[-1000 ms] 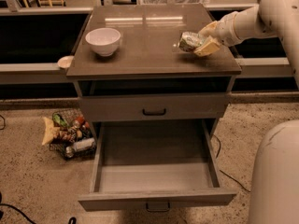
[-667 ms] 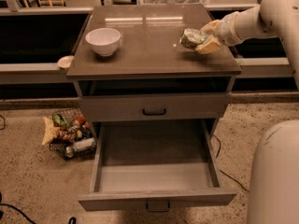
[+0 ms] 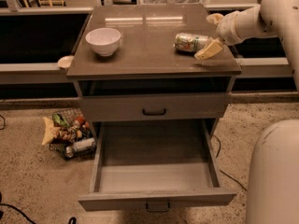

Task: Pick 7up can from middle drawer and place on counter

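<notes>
The 7up can (image 3: 188, 43) lies on its side on the right part of the counter (image 3: 145, 55). My gripper (image 3: 211, 34) is at the can's right end, just above the counter's right edge. It is open, with one fingertip (image 3: 208, 50) at the front of the can's end and the other farther back, and neither presses the can. The middle drawer (image 3: 156, 199) is pulled out below, and its grey floor is bare.
A white bowl (image 3: 103, 40) stands on the counter's left part. The top drawer front (image 3: 154, 108) with its black handle is shut. A wire basket of snacks (image 3: 70, 135) sits on the floor at the left. My white base (image 3: 275, 171) fills the lower right.
The gripper was around the can; now it has opened and drawn back a little to the right. The can lies on the counter.
</notes>
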{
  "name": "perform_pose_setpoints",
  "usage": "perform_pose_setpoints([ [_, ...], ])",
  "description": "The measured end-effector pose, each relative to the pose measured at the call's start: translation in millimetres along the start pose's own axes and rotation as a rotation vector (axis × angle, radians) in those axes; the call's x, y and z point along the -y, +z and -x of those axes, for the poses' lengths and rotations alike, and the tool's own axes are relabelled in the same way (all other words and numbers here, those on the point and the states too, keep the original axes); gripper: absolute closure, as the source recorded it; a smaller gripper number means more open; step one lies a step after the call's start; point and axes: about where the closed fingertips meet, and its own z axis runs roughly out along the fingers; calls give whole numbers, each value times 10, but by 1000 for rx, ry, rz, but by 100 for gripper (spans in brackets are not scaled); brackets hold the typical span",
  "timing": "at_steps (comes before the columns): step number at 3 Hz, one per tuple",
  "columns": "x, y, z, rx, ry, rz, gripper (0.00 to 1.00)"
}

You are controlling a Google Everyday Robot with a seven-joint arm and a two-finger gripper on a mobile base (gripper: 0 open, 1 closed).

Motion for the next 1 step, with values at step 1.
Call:
perform_pose_setpoints([
  [1, 153, -299, 128, -12, -40, -65, 0],
])
